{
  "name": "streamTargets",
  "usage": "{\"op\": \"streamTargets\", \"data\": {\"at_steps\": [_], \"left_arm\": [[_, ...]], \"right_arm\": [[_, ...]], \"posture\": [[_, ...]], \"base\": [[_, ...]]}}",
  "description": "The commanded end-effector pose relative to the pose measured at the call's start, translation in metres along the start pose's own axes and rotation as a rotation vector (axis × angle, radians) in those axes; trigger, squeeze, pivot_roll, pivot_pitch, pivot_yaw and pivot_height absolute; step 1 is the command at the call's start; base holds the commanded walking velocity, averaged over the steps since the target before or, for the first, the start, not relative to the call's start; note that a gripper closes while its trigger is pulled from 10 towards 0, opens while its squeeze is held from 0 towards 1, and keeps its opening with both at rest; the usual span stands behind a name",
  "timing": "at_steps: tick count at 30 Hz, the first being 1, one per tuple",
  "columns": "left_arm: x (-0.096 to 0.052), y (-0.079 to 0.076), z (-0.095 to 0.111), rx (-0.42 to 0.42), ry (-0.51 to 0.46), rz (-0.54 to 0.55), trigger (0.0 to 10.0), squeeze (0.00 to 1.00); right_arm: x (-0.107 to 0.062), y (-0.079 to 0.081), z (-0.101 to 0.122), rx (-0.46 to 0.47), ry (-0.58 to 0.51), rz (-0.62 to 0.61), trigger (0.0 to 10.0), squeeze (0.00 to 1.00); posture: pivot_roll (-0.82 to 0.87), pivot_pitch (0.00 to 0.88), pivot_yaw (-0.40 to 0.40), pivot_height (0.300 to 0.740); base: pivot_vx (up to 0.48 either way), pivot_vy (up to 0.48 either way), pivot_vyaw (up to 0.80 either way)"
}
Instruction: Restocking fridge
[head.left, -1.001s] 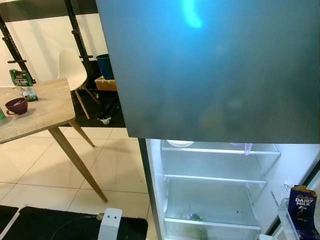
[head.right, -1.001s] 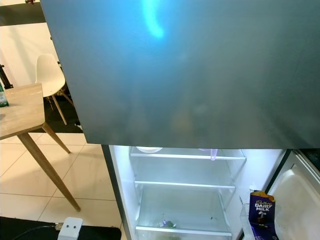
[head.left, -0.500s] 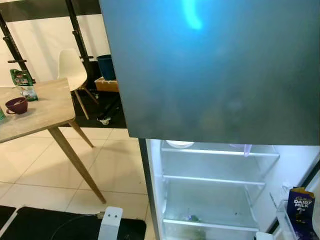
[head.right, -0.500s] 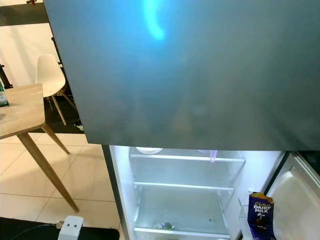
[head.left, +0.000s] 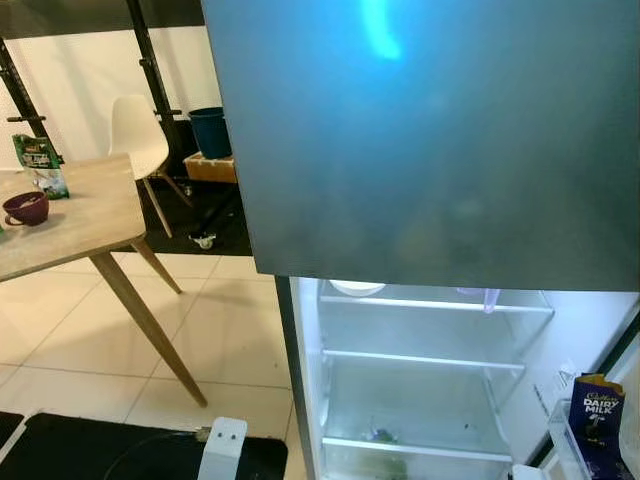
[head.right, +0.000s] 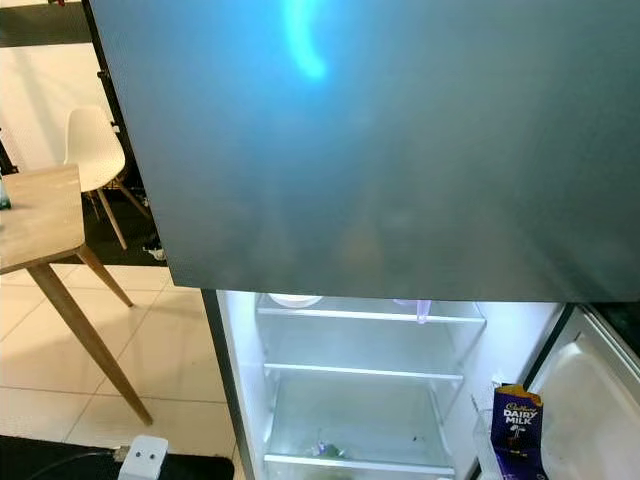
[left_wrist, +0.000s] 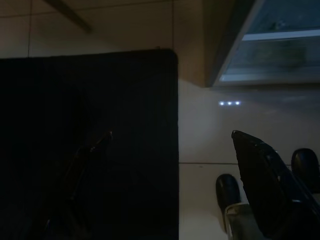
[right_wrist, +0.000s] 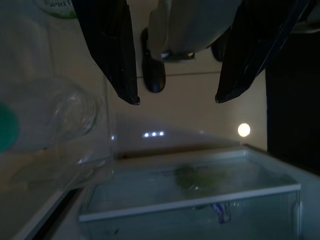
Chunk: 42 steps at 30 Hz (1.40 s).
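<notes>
Fingers of right gripper (right_wrist: 176, 100) spread wide, released, nothing between them, hanging over pale floor tile near the lit fridge (head.left: 420, 380) crisper drawer (right_wrist: 200, 195). Left gripper (left_wrist: 170, 145) likewise parted and empty, hanging low over a black mat (left_wrist: 90, 140) and tile; view very dark.

Fridge lower compartment open and lit, glass shelves (head.left: 425, 358) nearly bare; white bowl (head.left: 357, 288) on top shelf at left, small scraps in the drawer at bottom. Grey upper door (head.left: 430, 140) closed, blue glare on it.

Purple carton (head.right: 517, 430) upright in the open door's rack at right, long axis vertical, front toward camera, reads "DAIRY MILK".

Far left: wooden table (head.left: 70, 215) with dark red bowl (head.left: 25, 207) and green packet (head.left: 38, 163), print unreadable. White chair (head.left: 137, 140) beyond.
</notes>
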<state>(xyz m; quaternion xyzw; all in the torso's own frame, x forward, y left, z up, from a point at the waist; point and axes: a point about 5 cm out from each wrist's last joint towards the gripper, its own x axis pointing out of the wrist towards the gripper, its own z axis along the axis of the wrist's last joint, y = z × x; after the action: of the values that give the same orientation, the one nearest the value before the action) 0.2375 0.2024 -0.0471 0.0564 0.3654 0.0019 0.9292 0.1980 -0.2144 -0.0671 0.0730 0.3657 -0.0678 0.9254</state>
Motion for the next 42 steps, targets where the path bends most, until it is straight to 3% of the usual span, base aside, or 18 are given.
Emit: {"op": "streamTargets", "data": {"at_steps": [1, 5, 6, 9, 16, 22, 37, 42], "left_arm": [[-0.002, 0.000, -0.008, -0.010, 0.024, -0.011, 10.0, 0.00], [-0.002, 0.000, -0.010, 0.039, 0.044, -0.022, 10.0, 0.00], [-0.003, 0.004, -0.015, 0.026, 0.077, 0.001, 10.0, 0.00], [-0.005, 0.006, -0.021, 0.033, 0.102, -0.001, 10.0, 0.00], [-0.008, 0.013, -0.030, -0.029, 0.117, 0.029, 10.0, 0.00], [-0.009, 0.017, -0.033, -0.052, 0.125, 0.018, 10.0, 0.00], [-0.010, 0.012, -0.040, -0.016, 0.150, 0.000, 10.0, 0.00], [-0.011, 0.014, -0.040, -0.024, 0.147, 0.013, 10.0, 0.00]], "right_arm": [[-0.002, 0.004, -0.013, 0.007, 0.055, 0.004, 10.0, 0.00], [-0.003, 0.006, -0.017, 0.039, 0.089, 0.002, 10.0, 0.00], [-0.006, 0.005, -0.032, -0.050, 0.195, 0.007, 10.0, 0.00], [-0.011, -0.001, -0.043, -0.095, 0.239, -0.036, 10.0, 0.00], [-0.013, -0.008, -0.044, -0.068, 0.211, -0.111, 10.0, 0.00], [-0.012, -0.016, -0.030, -0.023, 0.107, -0.136, 10.0, 0.00], [-0.012, -0.014, -0.036, -0.015, 0.158, -0.128, 10.0, 0.00], [-0.013, -0.012, -0.039, -0.012, 0.164, -0.117, 10.0, 0.00]], "posture": [[-0.11, 0.119, 0.065, 0.721], [-0.10, 0.124, 0.057, 0.721], [-0.11, 0.126, 0.072, 0.721], [-0.10, 0.122, 0.070, 0.721], [-0.09, 0.120, 0.074, 0.721], [-0.10, 0.122, 0.082, 0.721], [-0.10, 0.126, 0.087, 0.721], [-0.10, 0.115, 0.081, 0.721]], "base": [[0.000, 0.000, 0.00], [0.000, 0.000, 0.00], [0.000, 0.000, 0.00], [0.000, 0.000, 0.00], [0.000, 0.000, 0.00], [0.000, 0.000, 0.00], [0.000, 0.000, 0.00], [0.000, 0.000, -0.71]]}}
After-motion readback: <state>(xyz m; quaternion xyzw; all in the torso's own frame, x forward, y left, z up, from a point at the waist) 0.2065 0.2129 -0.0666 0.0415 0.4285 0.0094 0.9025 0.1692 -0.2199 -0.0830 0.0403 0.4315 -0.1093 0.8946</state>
